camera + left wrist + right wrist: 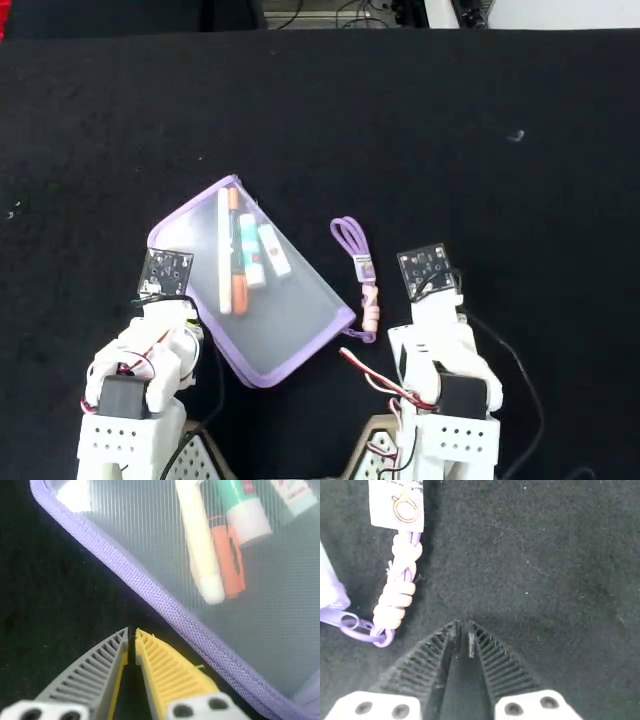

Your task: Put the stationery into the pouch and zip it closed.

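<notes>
Left hand (131, 632) closed, beside pouch (165, 606) edge

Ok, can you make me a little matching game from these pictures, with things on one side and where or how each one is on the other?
1 orange pen
2 braided strap
3 left claw
4 right claw

A shut, black fingers
B inside the pouch
C shut, yellow and grey fingers
D lying on the black cloth beside the pouch

Pairs: 1-B, 2-D, 3-C, 4-A.
</notes>
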